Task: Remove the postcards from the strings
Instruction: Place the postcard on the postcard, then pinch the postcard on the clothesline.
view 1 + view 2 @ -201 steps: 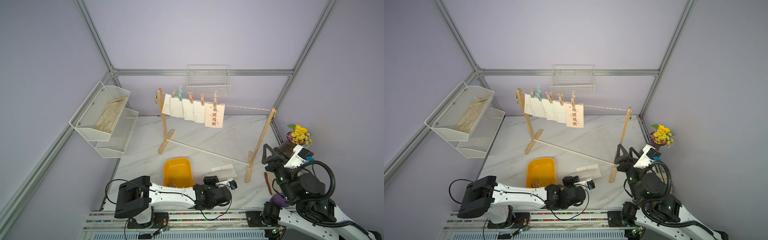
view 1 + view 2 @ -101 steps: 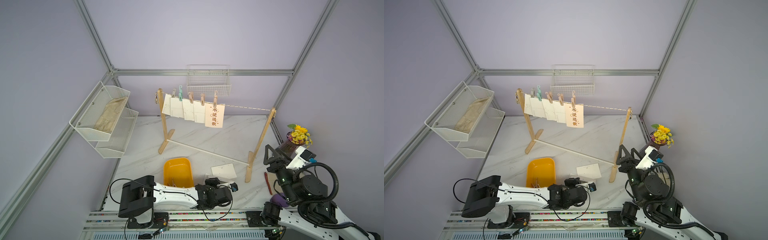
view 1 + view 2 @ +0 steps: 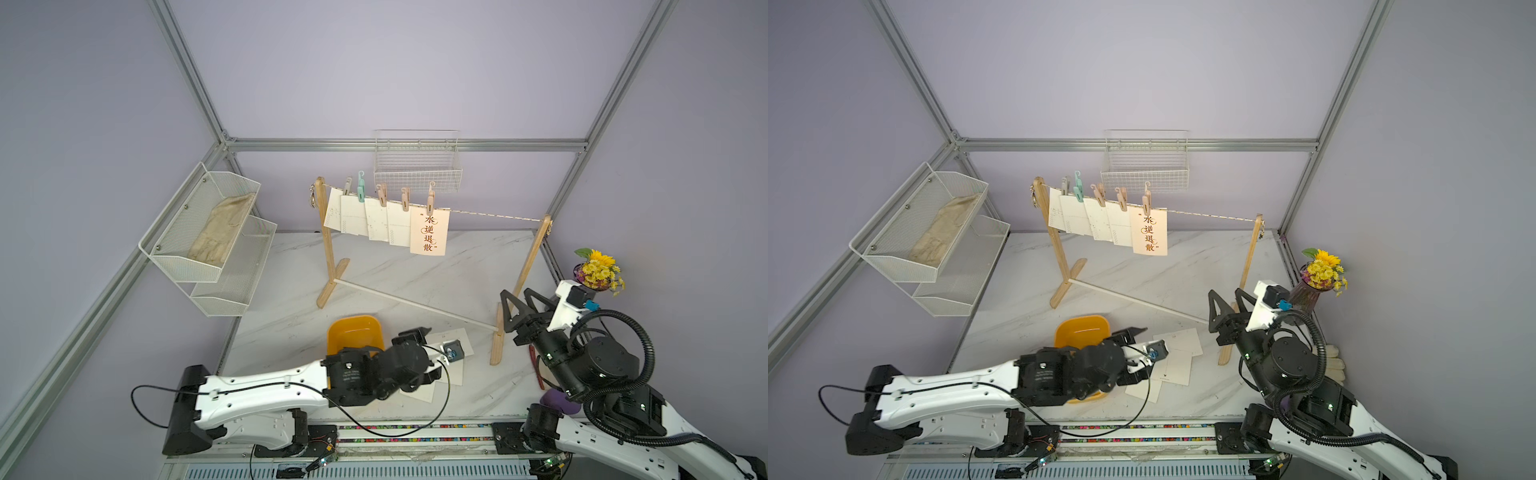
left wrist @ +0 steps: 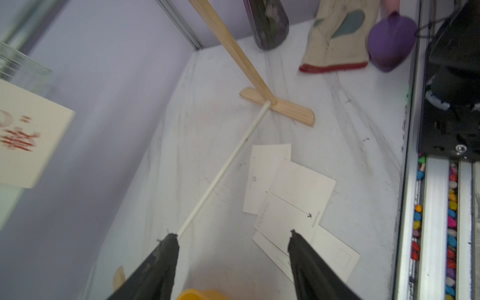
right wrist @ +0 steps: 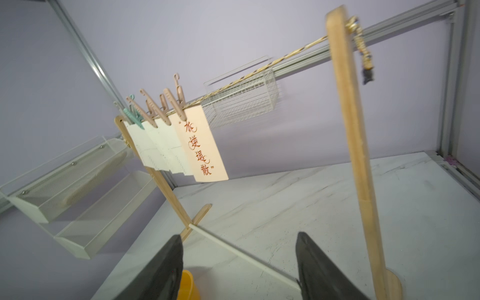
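Five cards (image 3: 386, 222) hang pegged on the string (image 3: 494, 215), far left; about three loose cards (image 4: 298, 192) lie on the counter (image 3: 415, 274) by the right post (image 3: 526, 274). My left tool (image 4: 231, 233) hovers over them, wide and empty; my right tool (image 5: 239, 235) too.

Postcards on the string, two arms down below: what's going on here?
Two robot arms are taking postcards off a string strung between two wooden posts. Five postcards are still pegged at one end, including a cream one with Chinese characters. Three loose cards lie overlapping on the table by a post's foot. The left gripper hovers open and empty above them; the right gripper, also open and empty, points up toward the line.
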Robot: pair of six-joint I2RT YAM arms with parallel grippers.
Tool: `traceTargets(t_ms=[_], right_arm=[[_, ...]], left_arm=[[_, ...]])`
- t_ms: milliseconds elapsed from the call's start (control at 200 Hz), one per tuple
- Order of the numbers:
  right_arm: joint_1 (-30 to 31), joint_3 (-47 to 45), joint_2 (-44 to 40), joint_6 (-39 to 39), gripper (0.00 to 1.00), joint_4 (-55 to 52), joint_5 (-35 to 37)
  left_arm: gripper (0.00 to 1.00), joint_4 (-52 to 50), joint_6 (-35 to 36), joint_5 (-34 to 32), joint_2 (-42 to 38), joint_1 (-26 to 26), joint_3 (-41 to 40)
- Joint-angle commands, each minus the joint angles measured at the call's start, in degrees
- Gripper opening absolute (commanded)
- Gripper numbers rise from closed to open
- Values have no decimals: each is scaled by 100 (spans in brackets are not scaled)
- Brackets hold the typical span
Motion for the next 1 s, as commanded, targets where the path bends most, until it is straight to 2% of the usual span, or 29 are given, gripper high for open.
traceTargets(t_ms=[0,120,245,340,455,540,615,815,990], right_arm=[[-27,105,608,-539,70,187,-1409],[-44,281,1237,-736,70,425,-2023],[-325,371,1624,-838,70,679,-2769],[-1026,395,1843,-617,70,830,-3729],[-2001,407,2057,-184,70,1113,-4965],[-2400,706,2295,-61,70,1180,-5598],[-2643,1124,2537,-9,70,1141,-5930],[-3332,2460,3264,205,72,1136,-6767],[-3696,4002,4469,351,72,990,-7455]], left_arm=[[76,-68,-83,1846,-545,1005,1122],[78,-271,141,3049,-474,1925,1888],[79,-562,218,4325,-13,2808,2773],[79,-802,159,5249,556,3312,3582],[79,-857,56,5637,1058,3548,4068],[77,-620,-309,6111,1249,3854,3914],[76,-145,-661,6410,1272,4079,3395],[75,1258,-1439,6636,1098,4644,1926],[75,1876,-1763,6802,1287,4933,1488]])
